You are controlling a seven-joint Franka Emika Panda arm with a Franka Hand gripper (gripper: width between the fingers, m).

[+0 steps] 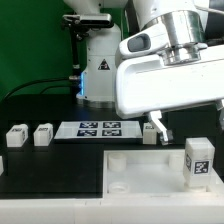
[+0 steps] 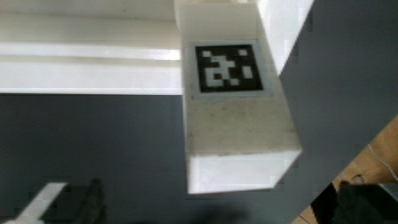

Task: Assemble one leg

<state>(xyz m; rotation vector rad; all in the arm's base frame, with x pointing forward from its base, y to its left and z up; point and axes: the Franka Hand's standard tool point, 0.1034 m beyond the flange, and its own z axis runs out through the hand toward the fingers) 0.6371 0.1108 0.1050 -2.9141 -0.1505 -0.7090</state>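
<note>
Hangs low just off ext.-view right end of marker board (image 1: 97, 128) w/ gripper (image 1: 156, 130), open, leg (image 2: 235, 110) close up in wrist view, 2nd leg (image 1: 198, 162) upright on white tray part (image 1: 140, 172).

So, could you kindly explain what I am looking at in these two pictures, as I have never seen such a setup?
The big white machine is a robot arm. Its two-finger gripper hangs low over a black table. One picture comes from a camera standing off the arm, the other from a camera on its wrist. On the table are small chunky white plastic legs with square black-and-white tags: two legs at the exterior view's left, a third leg at the gripper, and a fourth leg upright on the large flat white tray-like part. The thin white marker board belongs to the rig. The wrist view shows one leg close up. It is not gripped.
</note>
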